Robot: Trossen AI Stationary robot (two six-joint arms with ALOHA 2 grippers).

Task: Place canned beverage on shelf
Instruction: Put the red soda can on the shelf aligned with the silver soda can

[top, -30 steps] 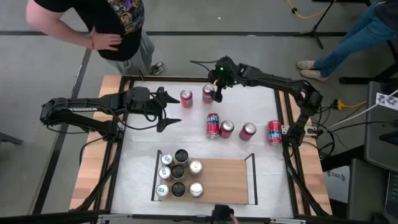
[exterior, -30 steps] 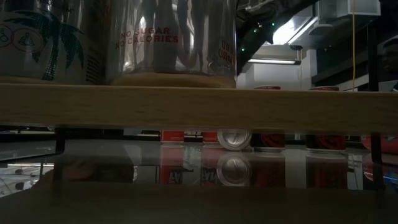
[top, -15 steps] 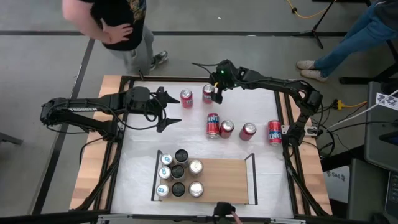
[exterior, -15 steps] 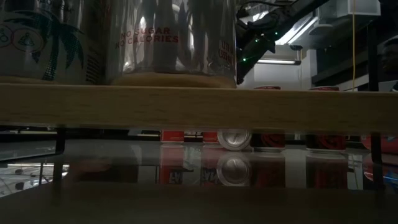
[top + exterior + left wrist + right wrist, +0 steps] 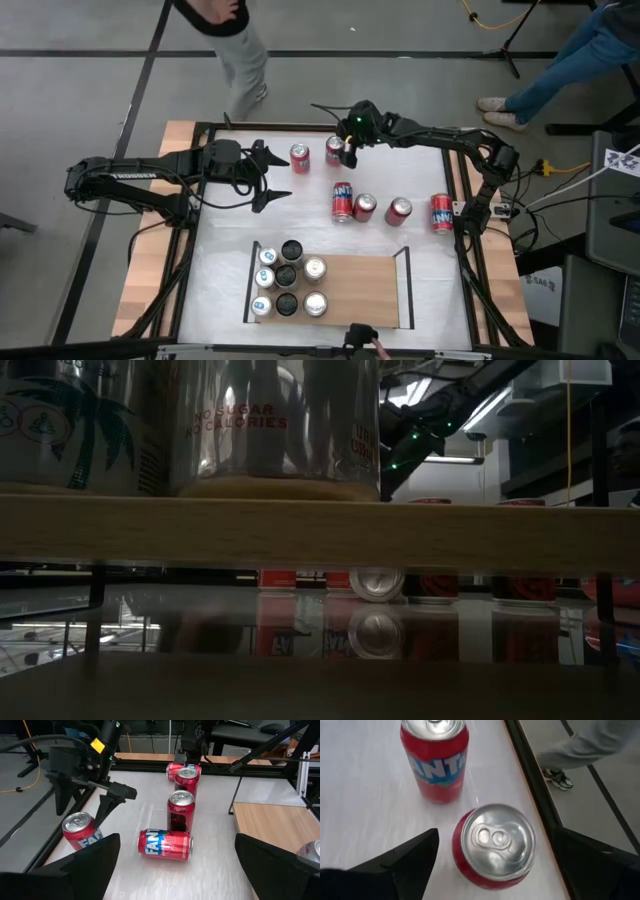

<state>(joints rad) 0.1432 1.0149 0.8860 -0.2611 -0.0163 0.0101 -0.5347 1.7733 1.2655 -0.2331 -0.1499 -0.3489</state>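
High view: right gripper (image 5: 347, 151) hovers over an upright red Fanta can (image 5: 334, 150) — fingers (image 5: 405, 857) spread wide either side, not gripping; left gripper (image 5: 271, 177), jaws wide, waits beside it.

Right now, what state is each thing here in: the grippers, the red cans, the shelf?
left gripper: open, holding nothing.
right gripper: open, poised over the back can, not gripping it.
back can: upright.
neighbouring can: upright.
labelled can: lying on its side.
two middle cans: upright.
end can: lying on its side.
shelf: left end filled, rest bare.
shelf cans: upright.
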